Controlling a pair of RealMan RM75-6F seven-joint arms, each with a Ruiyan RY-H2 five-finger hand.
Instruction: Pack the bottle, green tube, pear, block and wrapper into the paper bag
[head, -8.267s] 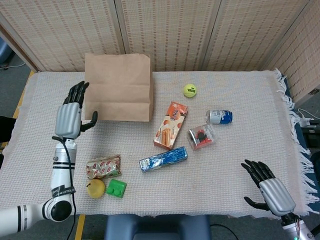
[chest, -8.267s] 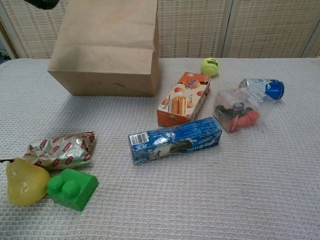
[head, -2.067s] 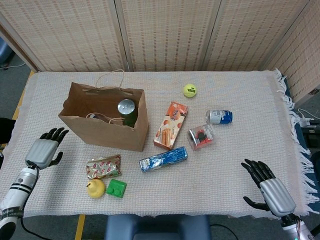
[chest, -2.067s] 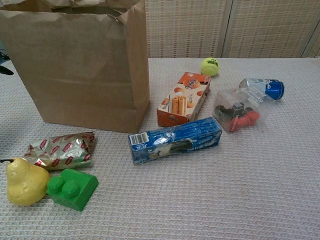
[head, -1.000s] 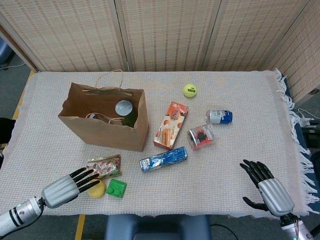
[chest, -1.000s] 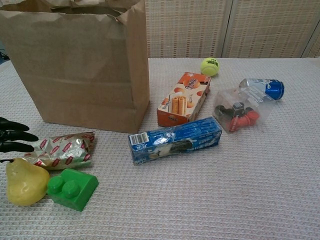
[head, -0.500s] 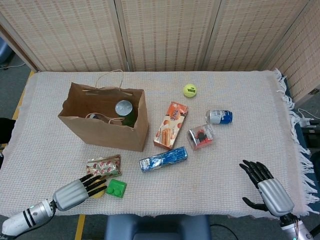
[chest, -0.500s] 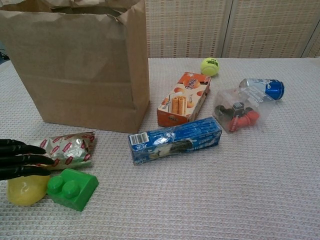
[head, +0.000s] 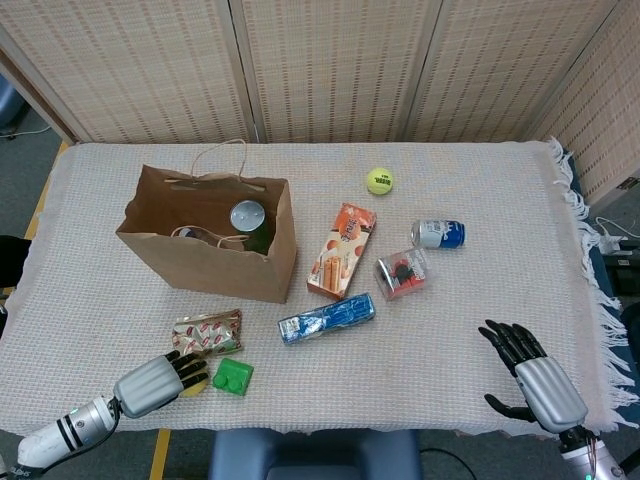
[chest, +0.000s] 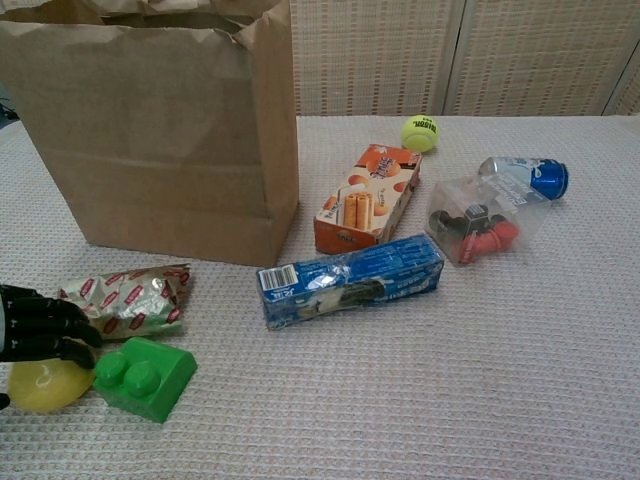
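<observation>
With the left hand (chest: 35, 335) curling its fingers over the pear (chest: 42, 385) beside the green block (chest: 146, 377) and the right hand (head: 535, 380) open, a shallow grip may let the pear roll off the worktop's near edge.

The table (head: 480, 300) wears a pale woven cloth, fringed at its right edge. A paper bag (head: 205, 262) stands open at far left. In front of it, near the front edge, lie a wrapper (head: 207, 333), a pear (chest: 40, 385) and a green block (head: 233, 376). Toward the middle lie an orange box (head: 341, 251) and a blue packet (head: 326, 318); further right, a clear pouch (head: 402, 273), a can (head: 438, 233) and a tennis ball (head: 379, 180).
</observation>
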